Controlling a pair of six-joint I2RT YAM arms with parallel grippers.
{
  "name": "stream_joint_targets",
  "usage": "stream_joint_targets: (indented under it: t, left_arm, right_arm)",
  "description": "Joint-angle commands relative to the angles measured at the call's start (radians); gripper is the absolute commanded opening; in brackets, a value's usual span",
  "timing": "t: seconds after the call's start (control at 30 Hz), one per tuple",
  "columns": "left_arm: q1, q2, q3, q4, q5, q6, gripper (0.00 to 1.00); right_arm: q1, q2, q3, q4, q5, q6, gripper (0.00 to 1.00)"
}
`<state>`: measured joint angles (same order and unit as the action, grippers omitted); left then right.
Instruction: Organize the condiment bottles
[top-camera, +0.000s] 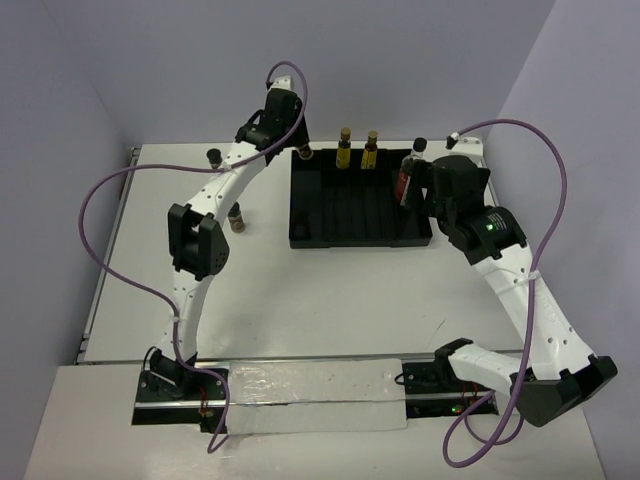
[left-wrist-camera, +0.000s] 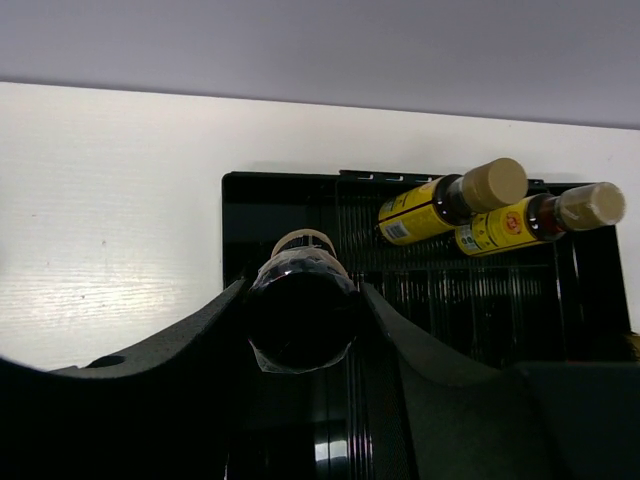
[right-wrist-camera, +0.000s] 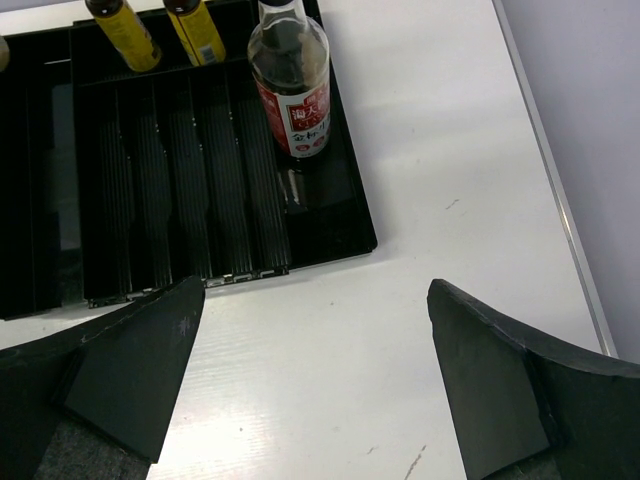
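My left gripper (top-camera: 297, 140) is shut on a short dark brown bottle (left-wrist-camera: 300, 325) and holds it over the back left corner of the black ribbed tray (top-camera: 330, 238). Two yellow bottles with tan caps (top-camera: 344, 150) (top-camera: 370, 150) stand at the tray's back; they also show in the left wrist view (left-wrist-camera: 440, 203) (left-wrist-camera: 520, 222). A reddish bottle (right-wrist-camera: 292, 90) stands in the tray's right end. My right gripper (right-wrist-camera: 315, 300) is open and empty over the table, just off the tray's right front corner. Two more dark brown bottles (top-camera: 213, 157) (top-camera: 237, 218) stand on the table left of the tray.
The reddish bottle with a black cap (top-camera: 420, 147) stands in the tray's right end, close to my right wrist. The table's right edge (right-wrist-camera: 560, 200) runs close by the right gripper. A lilac wall lies behind.
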<state>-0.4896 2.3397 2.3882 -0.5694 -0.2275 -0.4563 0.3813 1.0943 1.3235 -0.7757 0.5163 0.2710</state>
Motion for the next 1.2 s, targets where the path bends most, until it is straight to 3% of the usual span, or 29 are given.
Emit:
stream_joint_targets:
  t: [0.0, 1.0, 1.1, 1.17]
  left_arm:
    - [-0.012, 0.05, 0.059, 0.112, -0.029, 0.054, 0.1]
    - [-0.064, 0.191, -0.002, 0.111, -0.095, 0.12, 0.1]
    - [-0.063, 0.197, 0.001, 0.1, -0.092, 0.119, 0.2]
    - [-0.064, 0.2, 0.008, 0.087, -0.088, 0.116, 0.37]
  right_arm:
    - [-0.005, -0.01, 0.011, -0.002, 0.017, -0.001, 1.0]
    - [-0.007, 0.015, -0.06, 0.052, 0.021, -0.001, 1.0]
    - [-0.007, 0.009, -0.061, 0.055, 0.025, -0.001, 1.0]
    - [-0.007, -0.002, -0.069, 0.066, 0.032, -0.001, 1.0]
